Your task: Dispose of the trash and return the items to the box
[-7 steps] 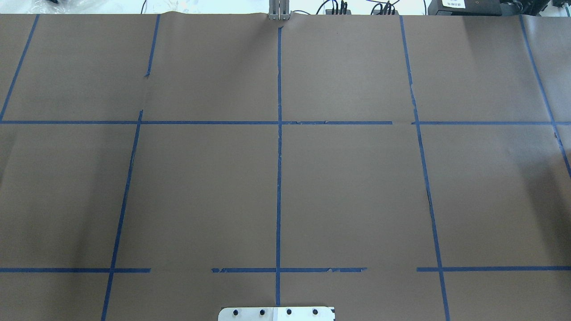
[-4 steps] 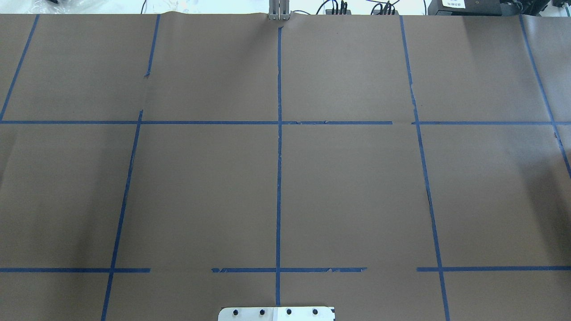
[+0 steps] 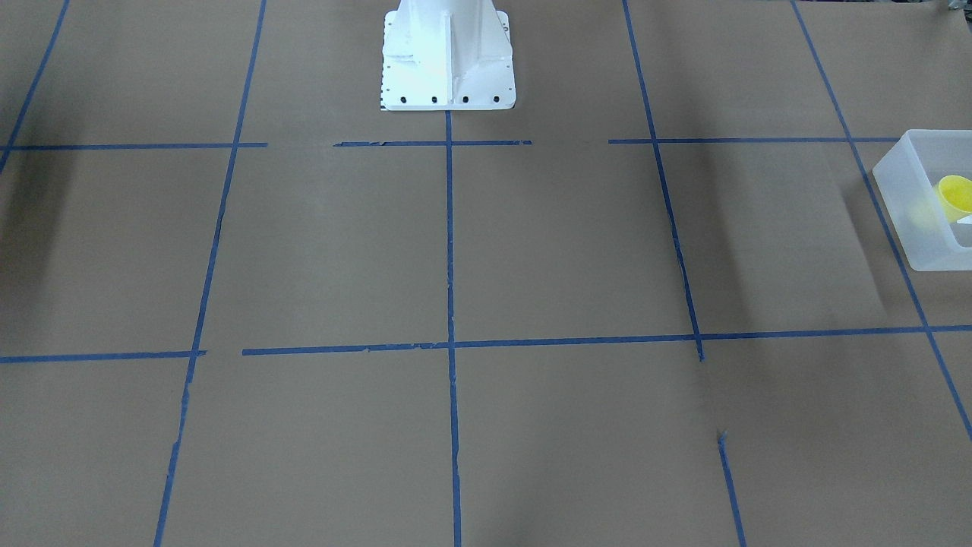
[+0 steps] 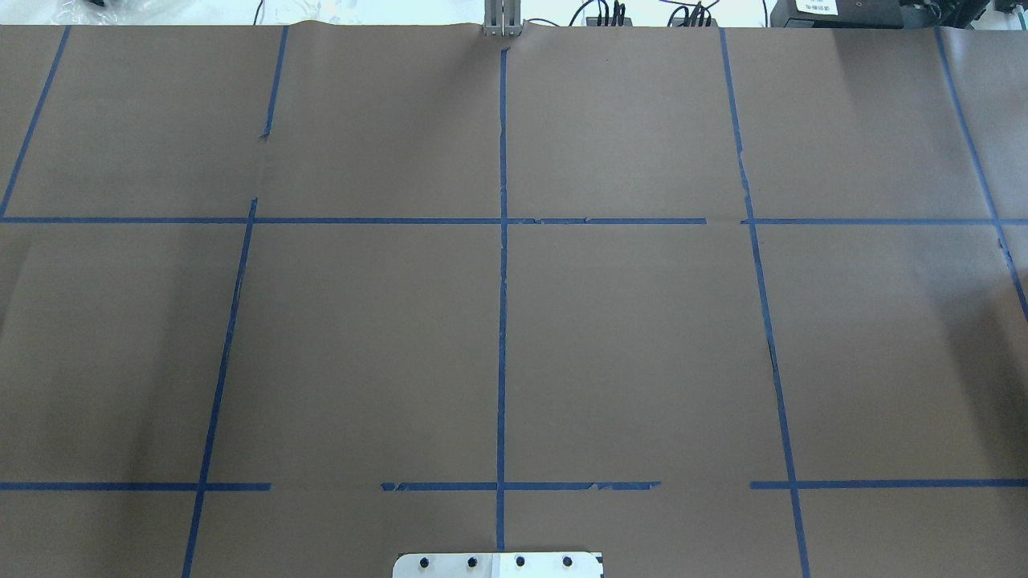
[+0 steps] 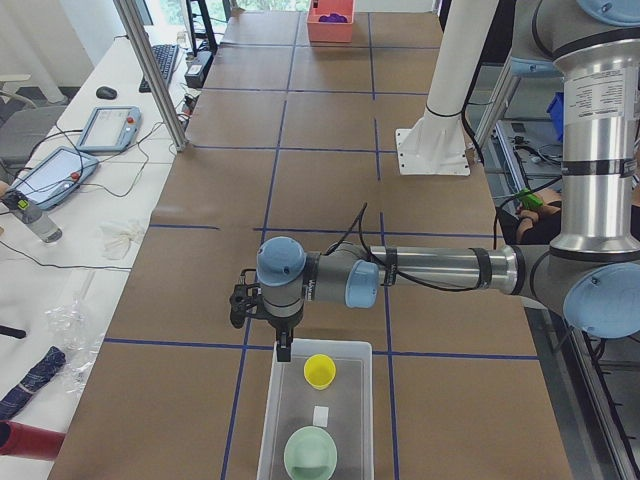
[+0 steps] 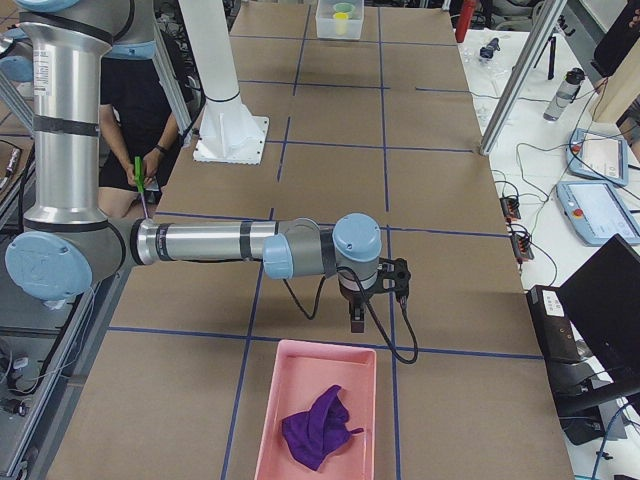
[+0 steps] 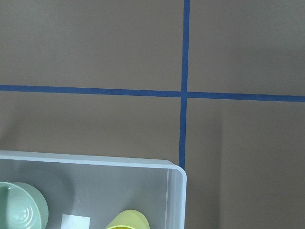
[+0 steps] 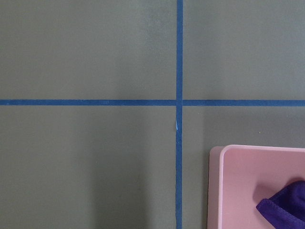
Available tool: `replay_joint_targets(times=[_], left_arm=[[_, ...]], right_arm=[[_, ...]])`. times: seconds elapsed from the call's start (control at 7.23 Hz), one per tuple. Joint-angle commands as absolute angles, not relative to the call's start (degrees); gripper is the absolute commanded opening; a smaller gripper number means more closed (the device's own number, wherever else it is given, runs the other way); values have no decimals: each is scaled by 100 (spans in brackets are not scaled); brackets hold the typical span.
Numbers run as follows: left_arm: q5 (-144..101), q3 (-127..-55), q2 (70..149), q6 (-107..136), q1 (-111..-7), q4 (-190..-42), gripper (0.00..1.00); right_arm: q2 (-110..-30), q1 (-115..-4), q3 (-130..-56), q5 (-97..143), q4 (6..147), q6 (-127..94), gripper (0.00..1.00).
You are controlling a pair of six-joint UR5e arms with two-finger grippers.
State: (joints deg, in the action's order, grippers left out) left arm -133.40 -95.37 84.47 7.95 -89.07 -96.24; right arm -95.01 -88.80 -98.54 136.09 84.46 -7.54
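Observation:
The translucent white box (image 5: 340, 346) stands at the near table end in the exterior left view. In it lie a yellow cup (image 5: 319, 371), a pale green bowl (image 5: 311, 452) and a small white piece (image 5: 321, 414). My left gripper (image 5: 285, 347) hangs just over the box's far rim, apart from the cup; I cannot tell if it is open. The left wrist view shows the box's corner (image 7: 95, 161), the cup (image 7: 127, 220) and the bowl (image 7: 19, 210). The box (image 3: 907, 205) and cup (image 3: 955, 196) also show in the front view. My right gripper (image 6: 357, 318) hangs near a pink tray; its state cannot be told.
The pink tray (image 6: 330, 346) at the other table end holds a purple cloth (image 6: 318, 427); both show in the right wrist view, tray (image 8: 214, 191) and cloth (image 8: 283, 205). The robot's white base (image 3: 448, 53) stands mid-table. Blue tape lines cross the brown table cover.

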Motion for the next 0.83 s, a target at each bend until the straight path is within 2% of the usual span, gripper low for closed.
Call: replay_joint_targets(times=[0.0, 0.69], left_arm=[[-13333, -9536, 8446, 791, -8912, -9615, 100], [-13342, -9615, 8464, 791, -9228, -9615, 100]], right_arm=[[-9510, -8877, -9853, 13605, 8446, -747, 100], [-9501, -8877, -9853, 13605, 8446, -756, 100]])
